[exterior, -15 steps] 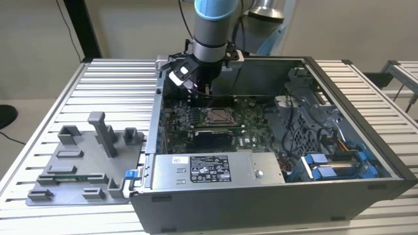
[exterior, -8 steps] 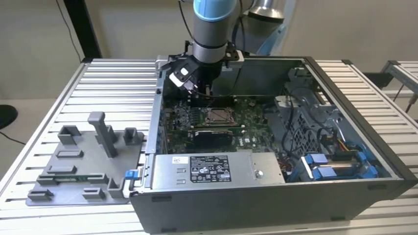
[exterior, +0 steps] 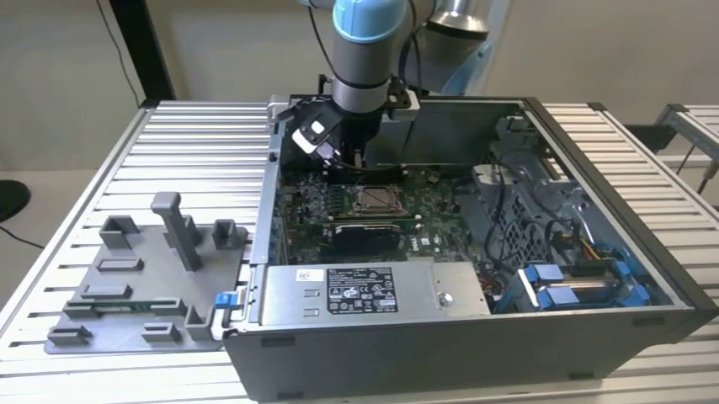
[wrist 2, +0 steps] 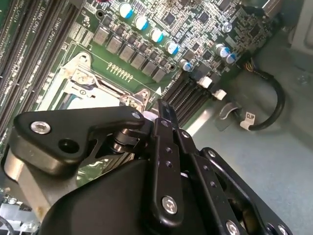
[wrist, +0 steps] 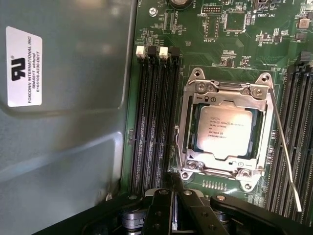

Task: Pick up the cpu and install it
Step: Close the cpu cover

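The cpu (wrist: pixel 226 131), a square chip with a silvery top, lies flat in the metal socket frame (wrist: pixel 195 122) on the green motherboard (wrist: pixel 161 34). In the exterior view the cpu (exterior: pixel 375 199) sits mid-board inside the open computer case. My gripper (exterior: pixel 346 164) hangs just above the board, behind the socket in that view. In both wrist views its black fingers (wrist: pixel 168 188) come together to a point with nothing between them, and the tips (wrist 2: pixel 160 105) stop short of the socket's edge (wrist 2: pixel 83 78). The thin socket lever (wrist: pixel 283 147) stands off to one side.
The case wall (wrist: pixel 63 147) runs beside the memory slots (wrist: pixel 151 112). A silver power-supply box (exterior: pixel 371 290) fills the case's near end, with blue plastic drive-bay parts at the exterior view's right. A grey parts tray (exterior: pixel 135 286) lies on the slatted table at the left.
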